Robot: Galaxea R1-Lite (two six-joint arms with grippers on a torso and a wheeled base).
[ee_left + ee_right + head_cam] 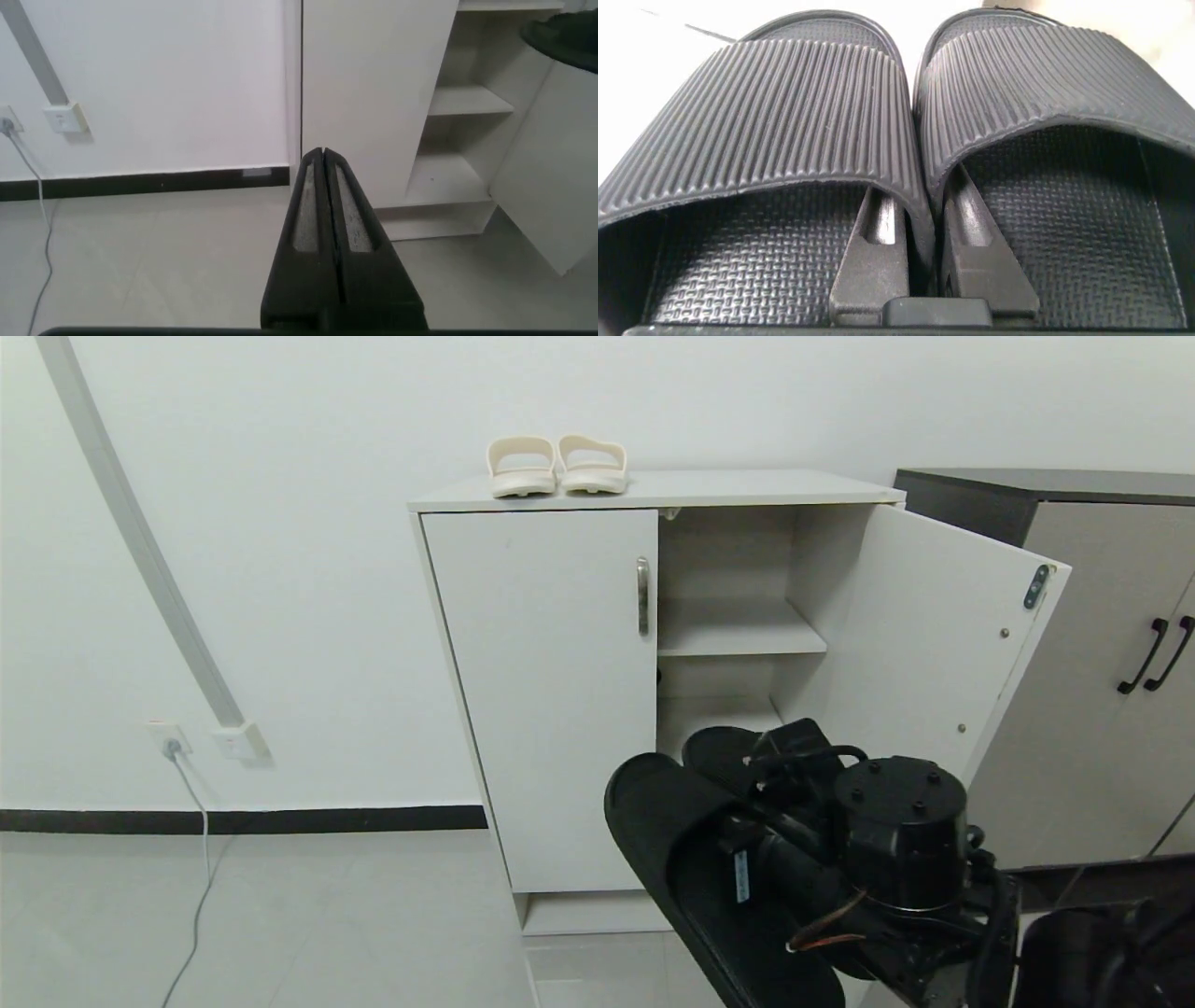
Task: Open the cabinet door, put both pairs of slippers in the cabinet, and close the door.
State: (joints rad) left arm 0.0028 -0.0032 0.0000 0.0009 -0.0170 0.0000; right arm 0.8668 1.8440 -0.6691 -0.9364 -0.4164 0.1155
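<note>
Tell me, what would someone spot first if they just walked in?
Probably the black slippers, big and close, clamped in the right gripper just in front of the white cabinet. Its right door hangs open showing the shelves, and a cream pair of slippers sits on top.

Cream slippers (556, 466) sit side by side atop the white cabinet (747, 485), which stands on the pale tiled floor (280, 924).

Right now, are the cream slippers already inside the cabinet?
No, the cream slippers sit side by side on top of the cabinet.
</note>
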